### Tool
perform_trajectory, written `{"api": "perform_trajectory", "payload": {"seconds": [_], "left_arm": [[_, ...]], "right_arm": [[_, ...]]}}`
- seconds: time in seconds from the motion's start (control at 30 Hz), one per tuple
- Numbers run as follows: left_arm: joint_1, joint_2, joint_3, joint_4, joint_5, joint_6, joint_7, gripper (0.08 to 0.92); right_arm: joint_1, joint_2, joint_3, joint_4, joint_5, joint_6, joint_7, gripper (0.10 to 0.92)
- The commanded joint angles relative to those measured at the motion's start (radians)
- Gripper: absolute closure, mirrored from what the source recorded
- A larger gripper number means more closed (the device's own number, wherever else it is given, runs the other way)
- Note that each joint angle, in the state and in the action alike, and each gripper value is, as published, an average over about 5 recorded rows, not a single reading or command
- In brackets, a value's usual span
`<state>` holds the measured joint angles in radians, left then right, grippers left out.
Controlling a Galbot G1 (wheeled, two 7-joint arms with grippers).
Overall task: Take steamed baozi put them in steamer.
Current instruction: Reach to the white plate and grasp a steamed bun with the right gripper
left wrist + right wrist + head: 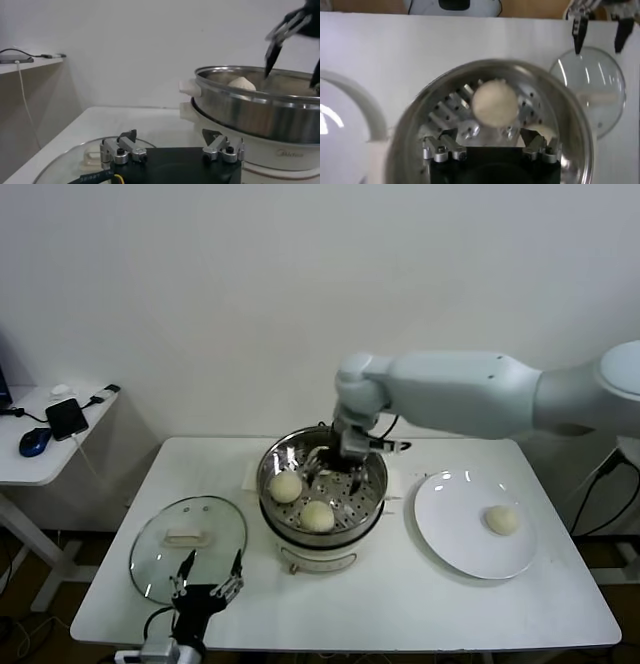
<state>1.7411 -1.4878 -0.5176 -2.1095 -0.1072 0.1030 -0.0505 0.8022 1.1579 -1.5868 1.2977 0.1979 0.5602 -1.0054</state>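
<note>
The right tool is held spread over the steamer — a baozi released beneath it — while the left tool is parked, spread, by the lid.

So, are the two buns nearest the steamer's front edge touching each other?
Apart. The head view shows a strip of bare steamer tray between the left bun and the front bun.

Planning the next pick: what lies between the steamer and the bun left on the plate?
Head view: only bare table and plate surface between steamer and bun.
</note>
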Motion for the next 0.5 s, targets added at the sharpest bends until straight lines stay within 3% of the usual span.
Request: {"api": "perform_trajectory", "payload": {"seconds": [0.03, 0.13, 0.27, 0.5], "left_arm": [[0.001, 0.000, 0.001, 0.000, 0.001, -0.001, 0.000, 0.177], [-0.001, 0.003, 0.000, 0.002, 0.000, -0.001, 0.000, 0.177], [-0.005, 0.005, 0.000, 0.007, -0.001, -0.001, 0.001, 0.177], [-0.002, 0.005, -0.002, 0.007, 0.000, 0.000, 0.003, 0.177]], "right_arm": [[0.268, -0.333, -0.246, -0.039, 0.375, -0.295, -0.094, 0.203], [0.272, -0.458, -0.305, -0.025, 0.349, -0.438, -0.101, 0.203], [0.159, -0.590, -0.295, -0.028, 0.240, -0.519, -0.102, 0.203], [-0.259, -0.675, 0.040, -0.134, 0.061, -0.585, -0.086, 0.203]]}}
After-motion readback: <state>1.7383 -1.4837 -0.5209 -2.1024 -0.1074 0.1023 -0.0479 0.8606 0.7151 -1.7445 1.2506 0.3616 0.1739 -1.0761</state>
